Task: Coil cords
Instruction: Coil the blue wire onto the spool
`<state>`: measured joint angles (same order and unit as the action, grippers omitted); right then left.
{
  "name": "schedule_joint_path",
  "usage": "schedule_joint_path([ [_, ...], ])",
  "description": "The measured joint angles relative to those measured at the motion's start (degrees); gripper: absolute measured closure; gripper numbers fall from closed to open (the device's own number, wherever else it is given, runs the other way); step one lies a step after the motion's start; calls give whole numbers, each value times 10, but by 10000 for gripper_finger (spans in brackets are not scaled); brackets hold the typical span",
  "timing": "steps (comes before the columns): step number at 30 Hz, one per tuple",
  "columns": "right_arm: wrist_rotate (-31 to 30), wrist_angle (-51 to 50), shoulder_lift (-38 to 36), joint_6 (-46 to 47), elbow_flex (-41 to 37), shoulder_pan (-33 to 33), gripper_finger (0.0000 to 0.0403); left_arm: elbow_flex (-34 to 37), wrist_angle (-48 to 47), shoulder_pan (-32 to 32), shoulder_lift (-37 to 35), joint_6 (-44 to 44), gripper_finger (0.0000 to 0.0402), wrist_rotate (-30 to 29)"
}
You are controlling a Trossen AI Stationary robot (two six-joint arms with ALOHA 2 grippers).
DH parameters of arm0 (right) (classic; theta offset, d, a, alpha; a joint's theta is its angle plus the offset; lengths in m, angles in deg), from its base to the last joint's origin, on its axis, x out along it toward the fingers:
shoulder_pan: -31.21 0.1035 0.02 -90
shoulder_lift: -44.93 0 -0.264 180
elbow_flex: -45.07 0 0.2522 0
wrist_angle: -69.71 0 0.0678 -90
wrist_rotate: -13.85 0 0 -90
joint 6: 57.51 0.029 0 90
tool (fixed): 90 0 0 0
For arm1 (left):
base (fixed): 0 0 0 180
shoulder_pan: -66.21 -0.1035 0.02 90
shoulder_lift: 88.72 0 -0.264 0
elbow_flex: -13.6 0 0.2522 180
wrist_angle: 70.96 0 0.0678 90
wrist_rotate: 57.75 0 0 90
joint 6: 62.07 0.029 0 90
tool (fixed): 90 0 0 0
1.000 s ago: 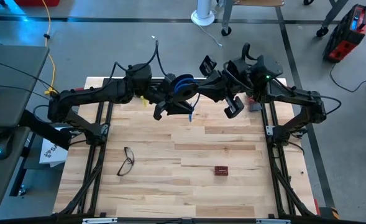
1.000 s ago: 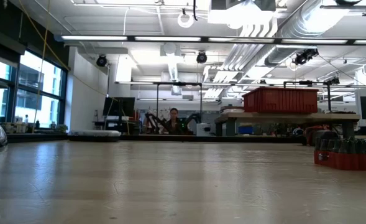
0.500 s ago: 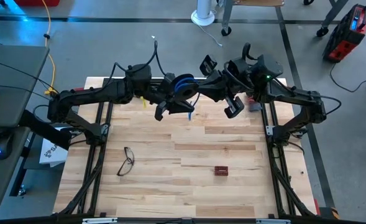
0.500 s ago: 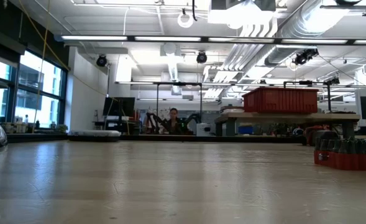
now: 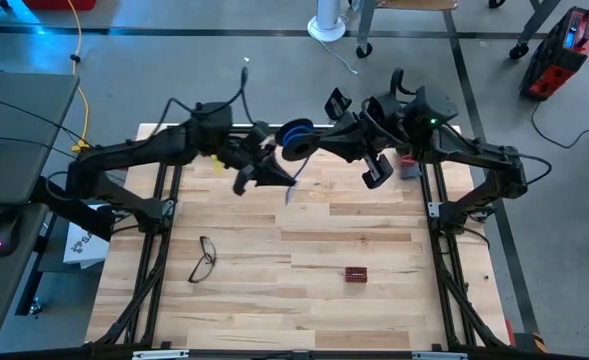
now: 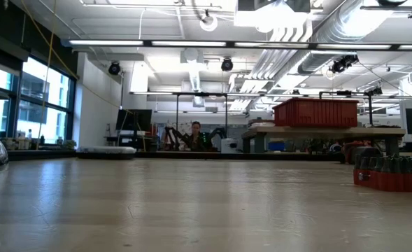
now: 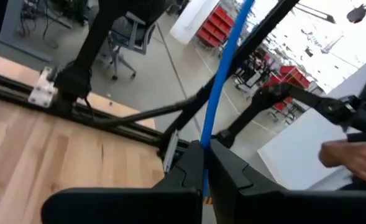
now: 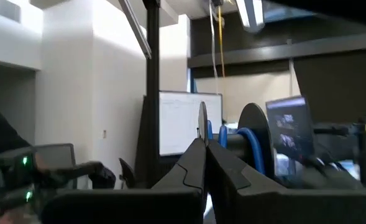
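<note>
The blue-and-dark cord coil (image 5: 296,134) is held in the air above the table's far edge, between my two arms. My right gripper (image 5: 317,140) comes at it from the right and is shut at the coil (image 8: 251,148). My left gripper (image 5: 277,175) is just near and left of the coil, shut on the blue cable strand (image 7: 223,81) that runs from it. The cable's loose end (image 5: 289,190) sticks out past the left fingers. Neither gripper shows in the low view. My left gripper pinches a single blue strand (image 7: 205,138) between its two fingertips. The fingers lie across the strand, which runs straight and taut away from them toward the coil, clear of the table. My right gripper is shut at the coil's edge (image 8: 222,133), coming level from the table's right. The fingers themselves hide which part they have. The coil stands on edge, lifted clear of the table.
Eyeglasses (image 5: 204,258) lie on the wooden table (image 5: 374,300) at the near left. A small red-brown block (image 5: 355,273) lies at the near right and also shows in the low view (image 6: 391,175). Black frame rails run along both table sides.
My left gripper has gone toward the table's left edge and a little nearer, and has just shut on the blue strand, so more cable spans between it and the coil. The coil and my right gripper have stayed in place.
</note>
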<state>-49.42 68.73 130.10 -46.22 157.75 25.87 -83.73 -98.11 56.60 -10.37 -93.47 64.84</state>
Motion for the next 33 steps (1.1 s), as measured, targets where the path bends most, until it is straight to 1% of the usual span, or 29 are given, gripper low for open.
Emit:
schedule_joint_path([
  [3,-12,-13,-7,-4,0,-8,403,0,-26,5,-27,-12,400,-11],
  [6,-21,-16,-6,-4,0,-17,403,0,-25,11,-45,-36,401,-17],
  [9,-27,-46,-6,-8,0,-23,403,0,-28,19,-60,-55,401,-26],
  [15,-28,-109,-8,-20,0,-35,403,0,-86,28,-93,-60,401,-65],
  [22,-32,-143,-31,-28,0,-57,403,0,-145,29,-138,-81,402,-83],
  [26,-32,-170,-36,-32,0,-57,403,0,-148,29,-146,-92,401,-85],
  [30,-33,-226,-36,-37,0,-57,403,-10,-150,29,-143,-104,401,-77],
  [33,-23,-264,-36,-38,0,-57,403,-21,-172,25,-141,-104,401,-76],
])
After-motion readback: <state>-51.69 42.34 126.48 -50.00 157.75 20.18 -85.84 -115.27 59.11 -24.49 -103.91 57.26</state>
